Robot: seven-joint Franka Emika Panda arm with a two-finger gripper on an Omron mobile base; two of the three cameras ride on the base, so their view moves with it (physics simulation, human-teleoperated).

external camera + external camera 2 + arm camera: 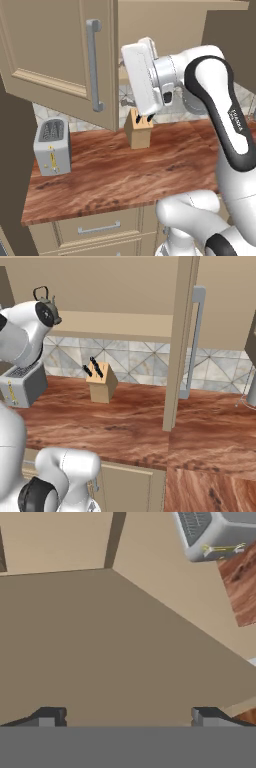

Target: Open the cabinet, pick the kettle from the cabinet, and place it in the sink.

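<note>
Left base view has, at its left edge, the toaster (52, 146) on the wooden tabletop (125, 175), and above it the cabinet (60, 55) with its left door swung out toward the camera, the grey bar handle (94, 70) at upper centre. Right of that door the arm's white wrist fills the middle of the frame, partly covering the knife block (137, 131) behind it. The wrist sits very near the door edge, so I judge a careless swing could knock the door or catch the handle.

Right base view shows what the first hides: the kettle (46, 300) at upper left, on the cabinet's floor board, half masked by the white arm joint. At centre right the other door stands edge-on, a second obstacle for any carry toward the right. The sink cannot be made out in these pictures.

Hand view gives the pincer (127, 717) at the bottom edge, its tips (49, 716) spread wide with nothing between them, facing plain beige panels. Reaching in blind from here could tip the kettle or clip its arched handle.
</note>
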